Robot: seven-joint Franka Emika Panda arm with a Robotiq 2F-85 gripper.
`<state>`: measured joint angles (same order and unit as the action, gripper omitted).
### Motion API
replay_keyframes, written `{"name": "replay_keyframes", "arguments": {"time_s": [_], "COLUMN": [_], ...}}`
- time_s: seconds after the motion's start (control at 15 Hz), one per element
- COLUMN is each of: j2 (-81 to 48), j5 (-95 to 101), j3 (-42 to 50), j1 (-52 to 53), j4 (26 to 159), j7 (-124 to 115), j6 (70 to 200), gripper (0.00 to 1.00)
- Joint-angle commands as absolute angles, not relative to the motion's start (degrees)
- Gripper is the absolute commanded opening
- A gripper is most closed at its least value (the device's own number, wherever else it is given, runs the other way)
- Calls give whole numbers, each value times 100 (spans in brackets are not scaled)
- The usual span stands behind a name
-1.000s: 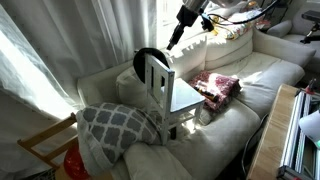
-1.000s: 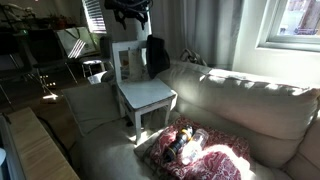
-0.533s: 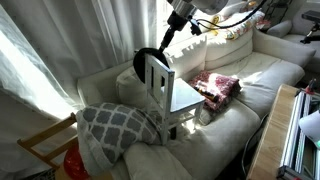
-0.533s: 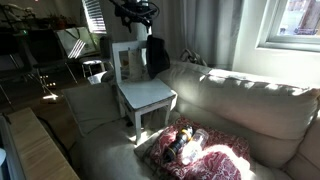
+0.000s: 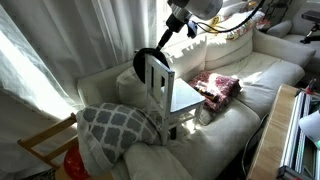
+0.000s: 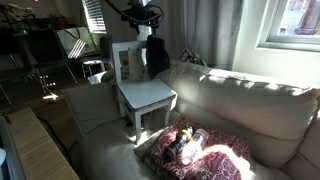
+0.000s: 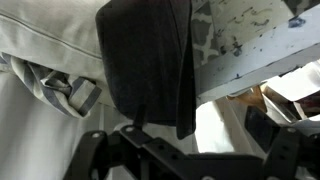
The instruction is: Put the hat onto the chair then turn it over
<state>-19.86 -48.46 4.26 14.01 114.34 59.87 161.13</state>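
Since the moment before, my arm has moved a little more toward the chair's back, and now the gripper (image 5: 167, 30) hangs close above the small black round hat (image 5: 146, 57), its jaws spread wide with nothing between them. The hat is not on the seat: it hangs against the upper part of the slatted back of the small white-painted wooden chair (image 5: 184, 96), which stands on the cream sofa (image 5: 270, 70). In the wrist view the hat (image 7: 150, 60) fills the middle, close in front of the fingers. The red-patterned folded cloth (image 5: 216, 85) lies on the sofa near the chair.
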Motion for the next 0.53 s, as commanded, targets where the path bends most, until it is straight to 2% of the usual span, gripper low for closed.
{"name": "replay_keyframes", "arguments": {"time_s": [0.0,0.07,0.13,0.2,0.27,0.47], "j2": [-2559,-2652,-2737,-2823,-2877,-3007], "j5": [-5204,-5275,-5298,-5339,-5363,-5433], "j3": [328,314,325,323,325,325], "j1": [1268,1241,1239,1222,1218,1201], "j4": [10933,10833,10755,10672,10611,10463], "j7": [6065,6063,6048,6031,6015,5985], "j6": [16326,16302,16318,16284,16256,16173], "gripper": [100,98,91,73,70,46]}}
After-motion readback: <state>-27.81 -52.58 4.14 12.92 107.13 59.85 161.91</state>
